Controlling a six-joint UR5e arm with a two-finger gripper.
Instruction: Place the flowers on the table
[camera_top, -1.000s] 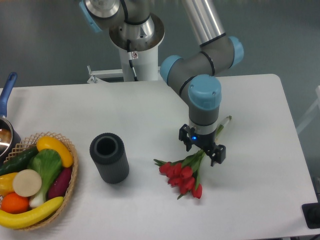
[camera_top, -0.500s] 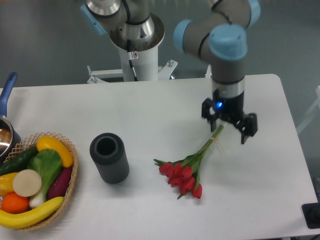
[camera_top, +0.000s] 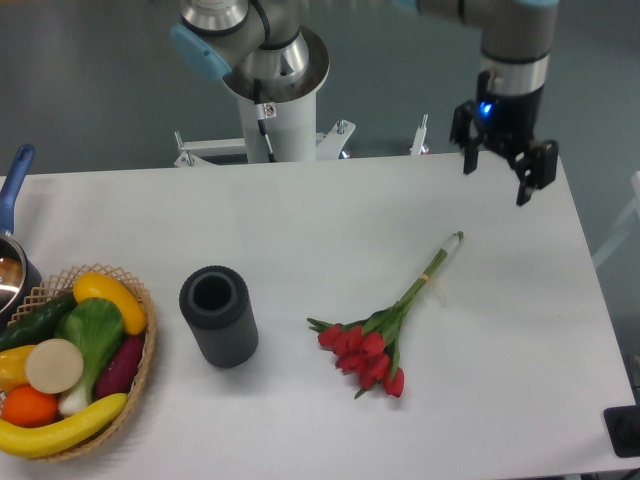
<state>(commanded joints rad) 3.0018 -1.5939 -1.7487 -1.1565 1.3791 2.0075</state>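
The flowers (camera_top: 375, 340), a bunch of red tulips with green leaves and thin tied stems, lie flat on the white table (camera_top: 300, 230), heads toward the front and stems pointing up to the right. My gripper (camera_top: 496, 178) hangs open high above the table's back right corner, well away from the stem ends, with nothing between its fingers.
A dark ribbed cylinder (camera_top: 218, 315) stands upright left of the flowers. A wicker basket (camera_top: 140, 345) of fruit and vegetables sits at the front left edge. A pot with a blue handle (camera_top: 15, 180) is at the far left. The arm's base (camera_top: 270, 70) stands behind the table.
The gripper has let go of the flowers, risen and moved back to the right. The flowers stay lying on the table where they were.
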